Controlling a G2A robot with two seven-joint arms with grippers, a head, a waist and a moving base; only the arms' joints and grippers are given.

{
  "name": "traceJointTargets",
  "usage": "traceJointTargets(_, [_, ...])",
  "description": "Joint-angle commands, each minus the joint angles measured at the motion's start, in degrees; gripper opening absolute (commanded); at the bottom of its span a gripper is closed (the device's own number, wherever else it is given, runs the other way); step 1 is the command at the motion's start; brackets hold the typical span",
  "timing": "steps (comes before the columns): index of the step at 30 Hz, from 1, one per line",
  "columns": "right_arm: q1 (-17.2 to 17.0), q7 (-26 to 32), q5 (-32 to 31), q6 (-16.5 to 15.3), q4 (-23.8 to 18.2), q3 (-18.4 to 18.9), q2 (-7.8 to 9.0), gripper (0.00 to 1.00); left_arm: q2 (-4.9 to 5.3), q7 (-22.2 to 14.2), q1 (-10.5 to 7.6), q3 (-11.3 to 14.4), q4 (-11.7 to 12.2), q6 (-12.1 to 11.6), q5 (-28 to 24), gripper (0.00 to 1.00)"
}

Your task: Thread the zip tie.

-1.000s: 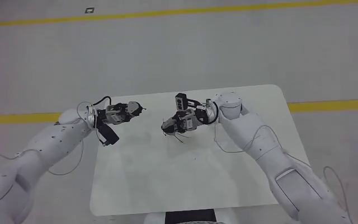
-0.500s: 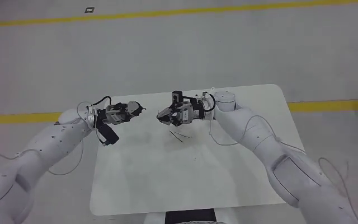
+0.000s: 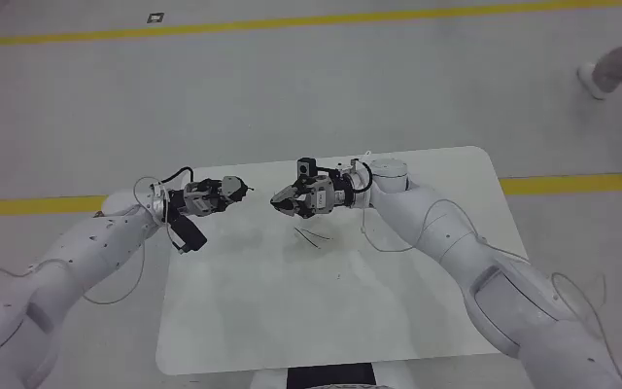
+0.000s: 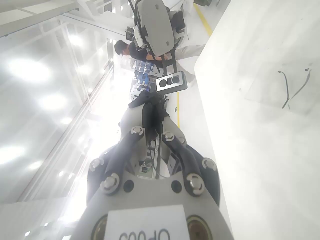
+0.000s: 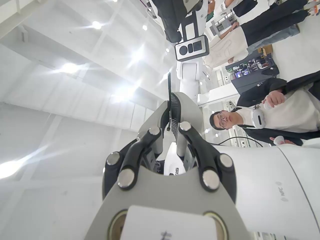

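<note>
Nearest, about the middle of the worktop [image 3: 408, 321]: two spare strips [image 3: 311, 234], thin and dark, lying loose in a rough V, touched by neither arm. Just beyond, raised off the surface: the right gripper [image 3: 277, 201], jaws closed on the zip tie [image 5: 169, 93]. A little farther toward the far edge and over to the left: the left gripper [image 3: 241, 187], jaws shut on a small dark piece [image 3: 249, 188] poking out at the tip; cannot tell what kind. Facing each other, apart, with a clear gap between.

Most likely to go wrong, judging from this: a miss at the slot. Thin and springy, unsupported at the free end, so apt to sag or waver on approach and slide past so small a target. Could also twist or slip back between the jaws under a push, being so narrow a strip. Could bring the two grippers into contact before any threading, given so short a free end.

Runs crosswise at the jaw tips, free end out to the side. Points across the line to the left gripper, not toward it. Cannot tell how it lines up with the dark piece.
</note>
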Motion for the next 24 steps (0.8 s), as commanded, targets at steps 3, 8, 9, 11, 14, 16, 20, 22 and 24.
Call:
traceJointTargets(3, [-1.6,-2.39,1.05,0.0,-1.61,0.57,0.11,0.0,0.01,-1.28,0.37,0.0,-0.75,0.01,0.0,0.0])
traceJointTargets(8, [-1.19,-2.64,4.24,0.0,-1.08,-1.92,0.29,0.0,-0.13,-0.17,0.5,0.0,0.11,0.01,0.0,0.0])
traceJointTargets(9, [-0.8,-2.61,5.06,0.0,-0.92,-2.64,0.29,0.0,-0.21,-0.01,0.51,0.0,0.28,0.01,0.0,0.0])
traceJointTargets(11, [-0.09,-2.41,7.57,0.0,-0.35,-4.66,0.28,0.0,-0.4,0.28,0.37,0.0,1.07,0.01,0.0,0.0])
traceJointTargets(14, [1.11,-2.28,11.9,0.0,0.45,-8.04,0.28,0.0,-0.71,0.28,0.42,0.0,1.3,0.01,0.0,0.0])
traceJointTargets(16, [1.93,-2.38,14.67,0.0,0.83,-10.21,0.32,0.0,-0.86,0.28,0.42,0.0,1.45,0.01,0.0,0.0])
traceJointTargets(20, [3.88,-3.0,20.22,0.0,1.36,-15.11,0.55,0.0,-1.17,0.28,0.42,0.0,1.2,0.01,0.0,0.0])
traceJointTargets(22, [4.97,-3.65,23.04,0.0,1.44,-17.66,0.74,0.0,-1.34,0.28,0.5,0.0,1.11,0.01,0.0,0.0])
traceJointTargets(24, [5.74,-4.08,25.58,0.0,1.31,-19.74,0.93,0.0,-1.52,0.28,0.58,0.0,1.09,0.01,0.0,0.0])
